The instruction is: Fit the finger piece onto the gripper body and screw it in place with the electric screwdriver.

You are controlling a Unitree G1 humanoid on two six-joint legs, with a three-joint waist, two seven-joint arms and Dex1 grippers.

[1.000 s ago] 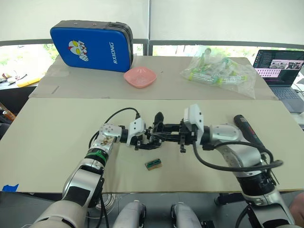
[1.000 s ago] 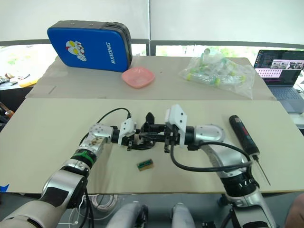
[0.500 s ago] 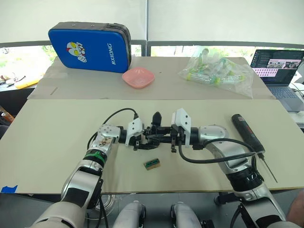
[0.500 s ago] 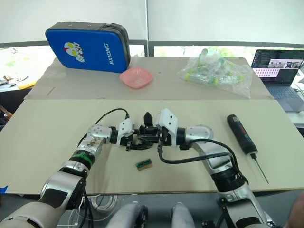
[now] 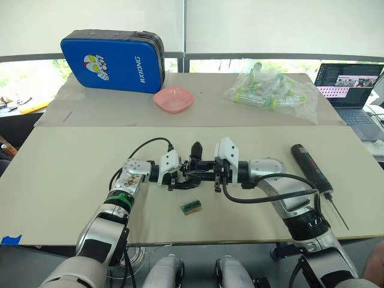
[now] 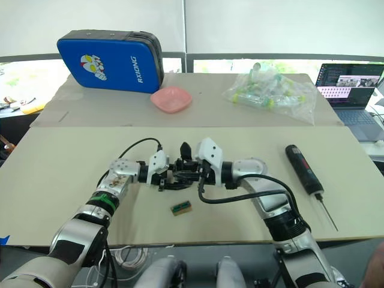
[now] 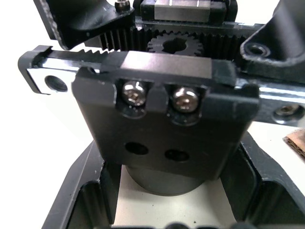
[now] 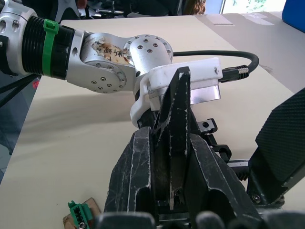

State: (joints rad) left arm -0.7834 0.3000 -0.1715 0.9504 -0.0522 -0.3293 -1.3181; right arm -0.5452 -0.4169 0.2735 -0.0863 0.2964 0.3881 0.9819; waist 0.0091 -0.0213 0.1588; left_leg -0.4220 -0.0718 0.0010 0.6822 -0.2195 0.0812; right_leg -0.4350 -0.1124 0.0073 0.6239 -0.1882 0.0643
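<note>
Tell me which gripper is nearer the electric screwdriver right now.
Right. The right gripper is at the gripper body mid-table, the electric screwdriver lying off beyond its arm. The left gripper is farther, across the body.

Blue case (image 5: 114, 60), pink bowl (image 5: 174, 99), tube bag (image 5: 273, 91), laptop (image 5: 350, 89), tan-green block (image 5: 192, 207).

One gripper body (image 5: 193, 168) is counted, and one finger piece (image 8: 172, 138). One electric screwdriver (image 5: 309, 167) is seen on the tabletop (image 5: 60, 162). One small tan-and-green block (image 5: 192, 207) is counted, one blue zip case (image 5: 114, 59), one pink bowl (image 5: 174, 99) and one clear bag of tubes (image 5: 273, 90); the tubes inside cannot be counted. One laptop (image 5: 350, 84) is seen. Two screw heads (image 7: 134, 93) and two empty holes (image 7: 138, 149) are counted on the block in the left wrist view.
</note>
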